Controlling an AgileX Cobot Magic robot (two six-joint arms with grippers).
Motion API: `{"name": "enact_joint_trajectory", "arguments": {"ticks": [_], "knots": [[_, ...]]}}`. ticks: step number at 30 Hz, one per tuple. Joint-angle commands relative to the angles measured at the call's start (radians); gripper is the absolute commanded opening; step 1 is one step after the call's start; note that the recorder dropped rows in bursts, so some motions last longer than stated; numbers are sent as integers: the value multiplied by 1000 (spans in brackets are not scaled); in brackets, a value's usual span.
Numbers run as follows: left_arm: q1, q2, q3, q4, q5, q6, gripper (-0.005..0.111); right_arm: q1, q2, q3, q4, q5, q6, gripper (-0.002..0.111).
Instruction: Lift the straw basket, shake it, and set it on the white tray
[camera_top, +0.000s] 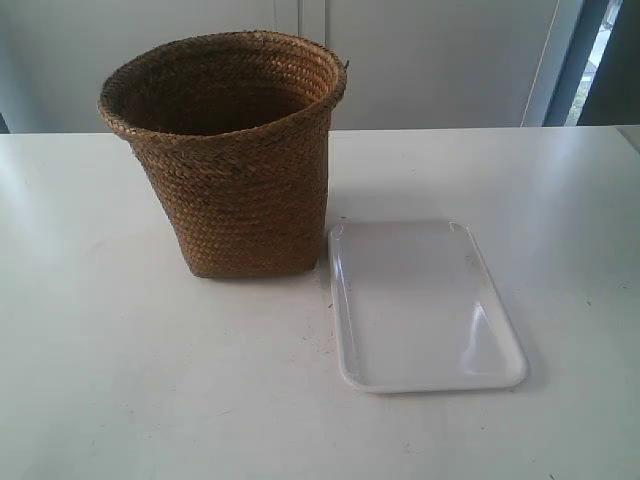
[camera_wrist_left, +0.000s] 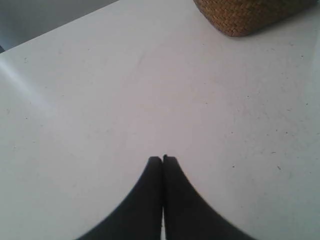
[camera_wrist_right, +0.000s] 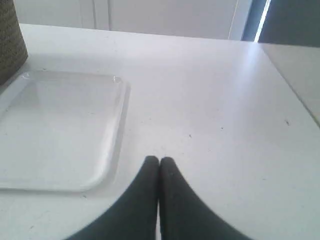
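Note:
The straw basket (camera_top: 235, 160) stands upright on the white table, its dark inside showing. Right beside its base lies the white tray (camera_top: 420, 305), flat with nothing on it. Neither arm appears in the exterior view. In the left wrist view my left gripper (camera_wrist_left: 162, 159) is shut with nothing in it, well short of the basket's base (camera_wrist_left: 247, 15). My right gripper (camera_wrist_right: 159, 160) is shut too, holding nothing, just off the tray's (camera_wrist_right: 60, 130) near corner, with the basket's side (camera_wrist_right: 10, 42) beyond the tray.
The white table (camera_top: 120, 380) spreads around both objects. Its far edge meets a pale wall (camera_top: 430, 60), and a dark window strip (camera_top: 600, 60) stands at the back right. A table edge (camera_wrist_right: 292, 85) runs along one side in the right wrist view.

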Motion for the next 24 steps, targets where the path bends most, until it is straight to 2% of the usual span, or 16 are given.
{"name": "enact_joint_trajectory", "arguments": {"ticks": [1,5,10,17,20,24], "knots": [[2,-4,6,-3,-12,14,0,-6,-6,6,-27,-31,-63,0],[2,-4,6,-3,-100,23,0,-6,-6,6,-27,-25,-63,0],[2,-4,6,-17,-209,-66,0,-6,-6,6,-27,-23,-63,0],[2,-4,6,-17,-249,-60,0,-6,-6,6,-35,-25,-66,0],[2,-4,6,-17,-273,-60,0,-6,-6,6,-55,-42,-110,0],[2,-4,6,-17,-325,-67,0,-6,-6,6,-55,-148,-224,0]]}}
